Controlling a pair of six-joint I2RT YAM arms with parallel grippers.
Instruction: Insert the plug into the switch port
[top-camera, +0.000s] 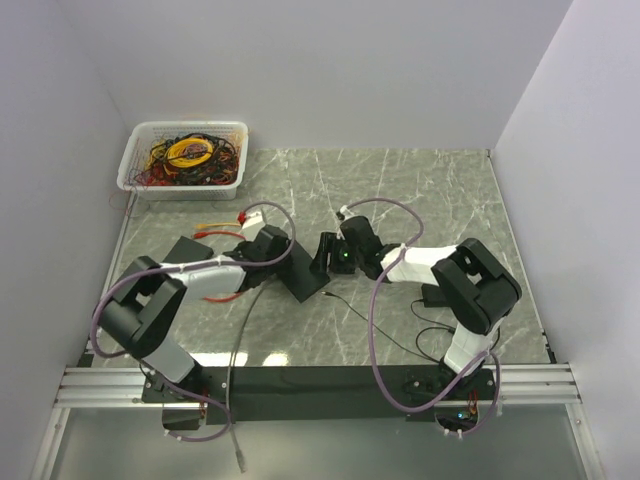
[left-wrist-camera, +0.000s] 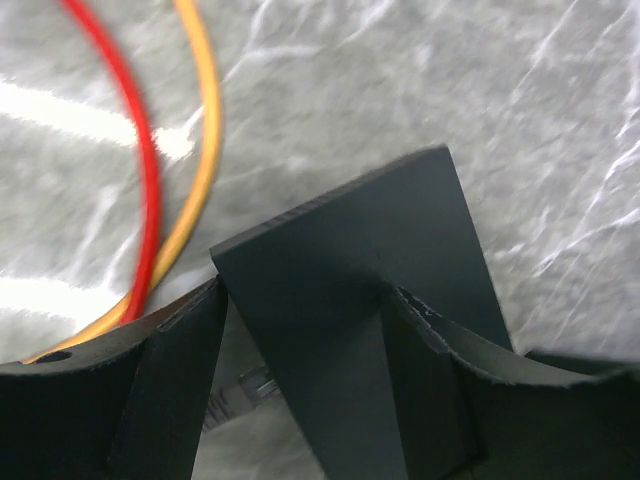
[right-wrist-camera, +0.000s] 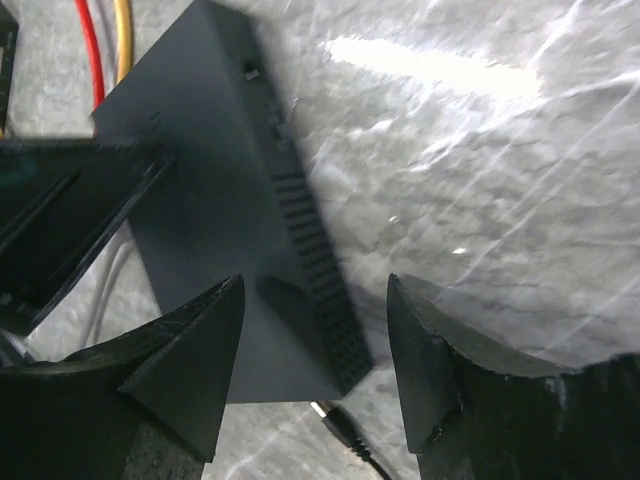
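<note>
The black switch lies on the marble table between both grippers. In the left wrist view its flat top runs between my left gripper's spread fingers; a gap shows beside the left finger, so it is open over the switch's edge, its right finger above the flat top. My right gripper is open over the switch's vented end. The plug, black with a silver tip, lies on the table just off that end, below the gap between the fingers, held by neither gripper. Its thin black cable trails right.
A white basket of tangled cables stands at the back left. Red and orange cables lie left of the switch. A black adapter lies by the right arm.
</note>
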